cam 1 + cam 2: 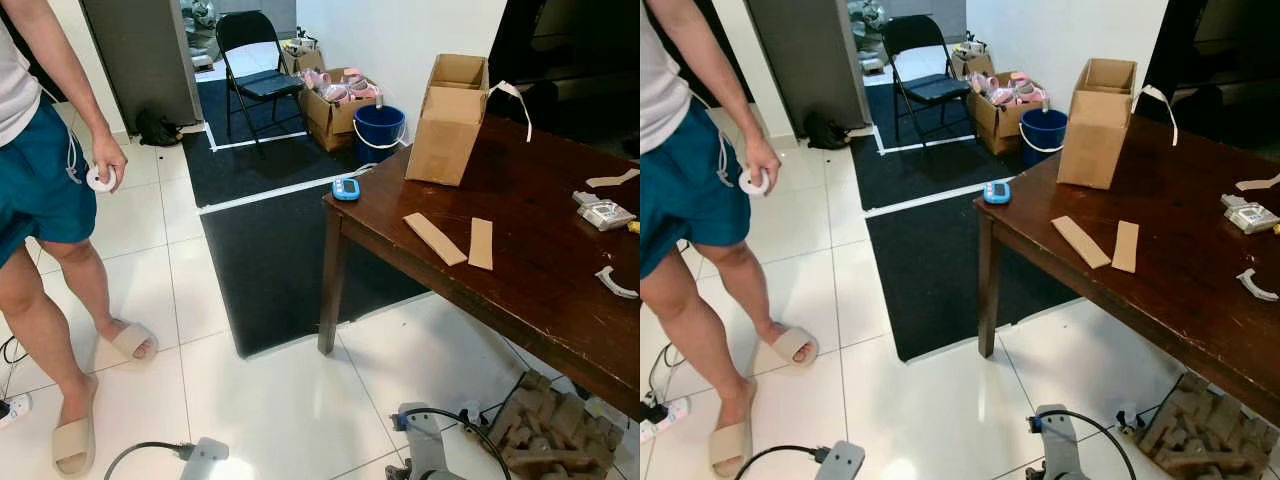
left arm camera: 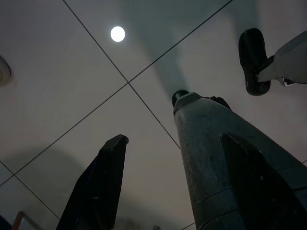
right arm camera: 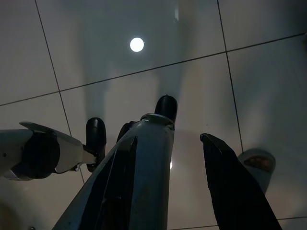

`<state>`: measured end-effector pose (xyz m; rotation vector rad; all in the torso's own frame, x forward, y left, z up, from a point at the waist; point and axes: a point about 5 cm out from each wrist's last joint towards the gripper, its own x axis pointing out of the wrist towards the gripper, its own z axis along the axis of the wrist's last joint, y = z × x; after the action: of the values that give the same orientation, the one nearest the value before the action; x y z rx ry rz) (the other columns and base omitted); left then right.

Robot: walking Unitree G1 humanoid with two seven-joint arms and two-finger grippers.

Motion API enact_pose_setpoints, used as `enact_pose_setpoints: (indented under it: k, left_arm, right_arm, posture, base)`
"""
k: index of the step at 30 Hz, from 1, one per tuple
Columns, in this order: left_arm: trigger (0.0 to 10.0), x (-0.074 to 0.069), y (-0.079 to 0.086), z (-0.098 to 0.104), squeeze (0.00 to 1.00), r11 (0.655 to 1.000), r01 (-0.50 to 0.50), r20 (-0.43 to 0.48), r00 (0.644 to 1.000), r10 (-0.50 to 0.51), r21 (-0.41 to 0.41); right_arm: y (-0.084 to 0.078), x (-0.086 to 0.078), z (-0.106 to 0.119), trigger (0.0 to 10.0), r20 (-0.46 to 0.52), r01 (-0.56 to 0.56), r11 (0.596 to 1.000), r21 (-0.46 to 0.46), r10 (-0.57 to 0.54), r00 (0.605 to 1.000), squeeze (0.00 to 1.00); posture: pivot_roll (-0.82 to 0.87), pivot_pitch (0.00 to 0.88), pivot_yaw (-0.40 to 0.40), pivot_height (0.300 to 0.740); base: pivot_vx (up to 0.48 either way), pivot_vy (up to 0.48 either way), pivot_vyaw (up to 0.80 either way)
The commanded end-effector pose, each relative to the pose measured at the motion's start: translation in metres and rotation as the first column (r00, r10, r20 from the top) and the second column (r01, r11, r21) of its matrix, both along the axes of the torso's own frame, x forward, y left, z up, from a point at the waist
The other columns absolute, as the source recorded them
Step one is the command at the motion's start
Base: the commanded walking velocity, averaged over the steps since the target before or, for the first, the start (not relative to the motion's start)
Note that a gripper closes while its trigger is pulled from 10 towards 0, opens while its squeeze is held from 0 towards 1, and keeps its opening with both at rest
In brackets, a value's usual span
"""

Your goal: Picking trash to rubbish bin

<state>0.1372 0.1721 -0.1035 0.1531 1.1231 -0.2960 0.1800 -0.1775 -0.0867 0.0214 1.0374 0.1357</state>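
Both arms hang idle, left gripper (image 2: 168,182) and right gripper (image 3: 177,177) fingers apart. Cardboard strips (image 1: 435,239) lie on the counter (image 1: 520,260) at two o'clock; step closer before reaching.

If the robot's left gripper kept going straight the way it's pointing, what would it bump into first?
Most likely the white tiled floor. The left gripper hangs pointing down with its jaws open, and the robot's own grey leg sits right beside that line, so it might brush it.
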Motion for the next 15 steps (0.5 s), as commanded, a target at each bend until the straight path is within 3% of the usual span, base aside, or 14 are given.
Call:
enact_pose_setpoints:
  k: [1,15]
  left_arm:
    - [10.0,-0.0035,0.008,-0.0006,0.0,1.0,-0.006,-0.011,1.0,0.006,0.024]
    - [10.0,-0.0052,0.0045,-0.0016,0.0,1.0,-0.003,-0.016,1.0,0.004,0.021]
  right_arm:
    - [0.0009,0.0,-0.0002,10.0,-0.005,-0.006,1.0,-0.001,0.006,1.0,0.0]
    - [-0.0001,-0.0032,-0.0015,10.0,-0.013,-0.015,1.0,-0.009,0.015,1.0,0.0]
  posture:
    - [0.01,0.005,0.012,0.74]
    - [0.01,0.009,0.008,0.74]
  base:
    - [0.0,0.0,0.0]
    - [0.0,0.0,0.0]
